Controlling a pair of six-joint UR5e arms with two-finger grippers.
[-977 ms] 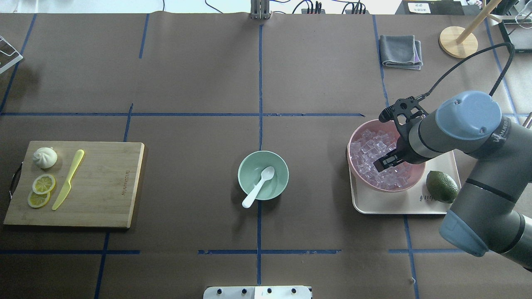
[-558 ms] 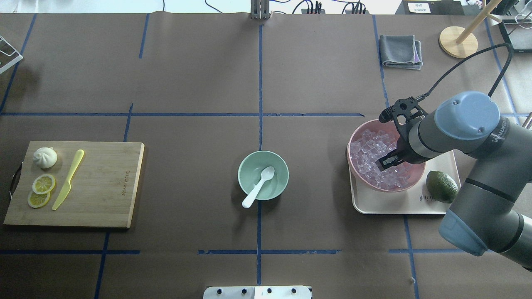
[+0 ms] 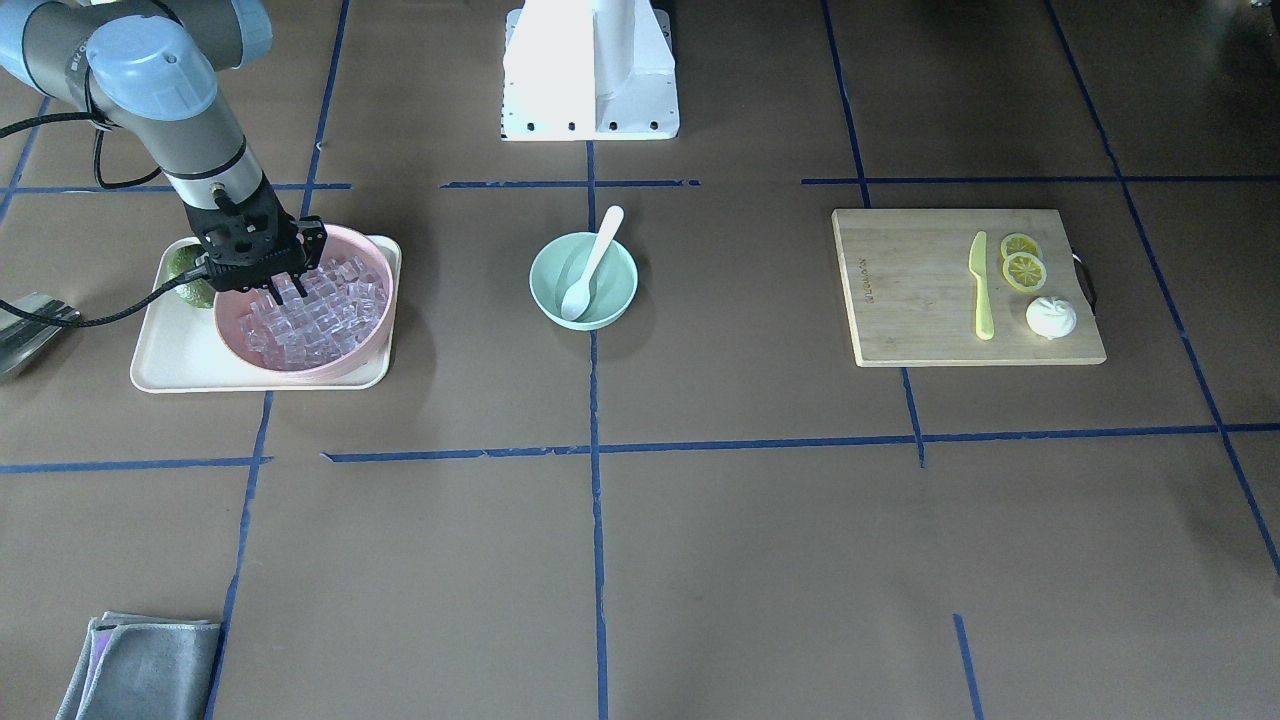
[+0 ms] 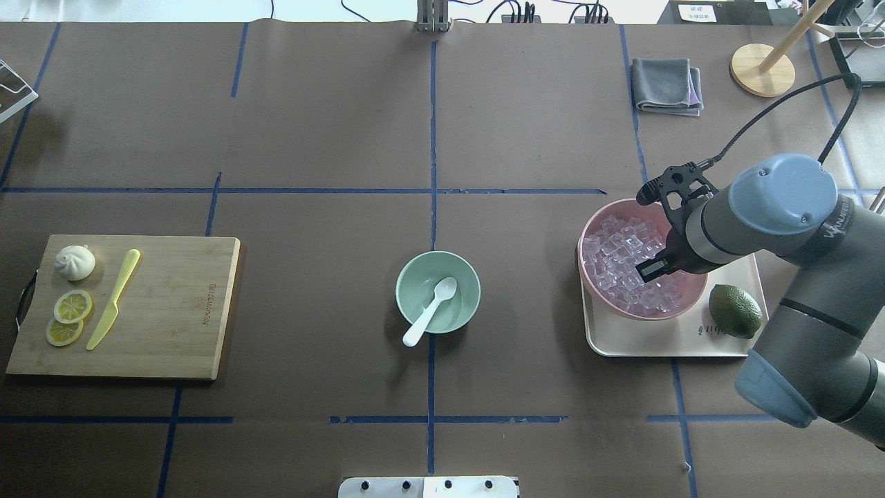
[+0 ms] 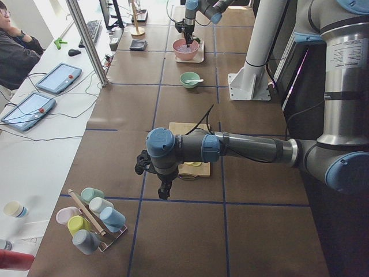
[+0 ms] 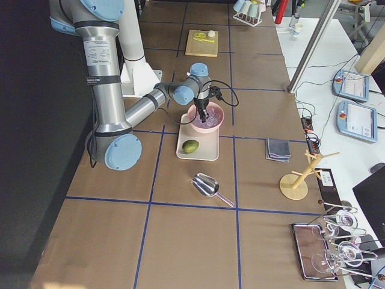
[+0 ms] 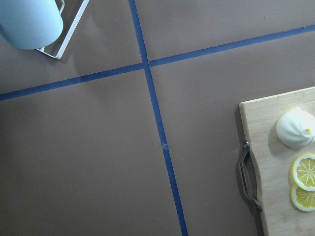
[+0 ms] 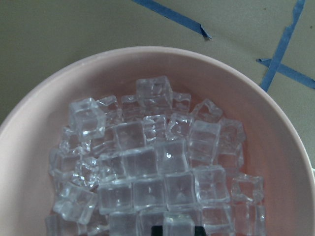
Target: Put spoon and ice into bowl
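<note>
The white spoon (image 4: 430,311) lies in the mint-green bowl (image 4: 404,277) at the table's middle, scoop inside and handle over the near rim. It also shows in the front view (image 3: 592,262). Many clear ice cubes (image 4: 619,252) fill the pink bowl (image 4: 588,277) on the right. My right gripper (image 4: 650,270) reaches down into that ice. In the right wrist view one ice cube (image 8: 178,223) sits between the dark fingertips at the bottom edge. My left gripper (image 5: 164,193) hangs over bare table beyond the cutting board; I cannot tell whether it is open or shut.
The pink bowl stands on a cream tray (image 4: 664,339) with an avocado (image 4: 735,310). A cutting board (image 4: 173,311) at the left holds a yellow-green knife (image 4: 114,299), lemon slices and a bun. A grey cloth (image 4: 667,85) and wooden stand (image 4: 760,69) lie far right.
My right gripper has shifted slightly right and back over the ice in the pink bowl. The spoon and the mint-green bowl have not moved.
</note>
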